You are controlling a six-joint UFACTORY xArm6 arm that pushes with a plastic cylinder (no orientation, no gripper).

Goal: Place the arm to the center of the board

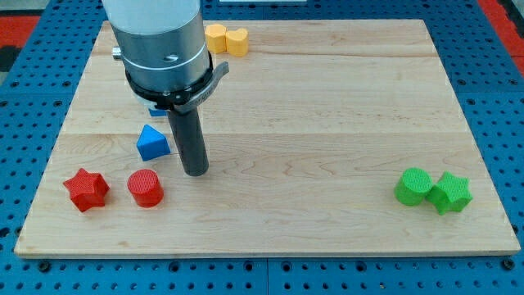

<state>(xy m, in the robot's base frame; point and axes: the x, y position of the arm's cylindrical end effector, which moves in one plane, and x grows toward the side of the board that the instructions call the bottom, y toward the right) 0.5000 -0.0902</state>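
Observation:
My tip [195, 170] rests on the wooden board [327, 123] left of its middle. A blue triangular block [152, 143] lies just to the tip's left, apart from it. A red cylinder [146, 188] lies below and left of the tip, and a red star [86, 189] lies farther left. Another blue block [155, 111] is mostly hidden behind the arm's body.
Two yellow blocks [226, 38], one hexagonal and one heart-like, touch at the view's top edge of the board. A green cylinder [413, 186] and a green star [450, 192] sit together at the view's lower right. Blue perforated table surrounds the board.

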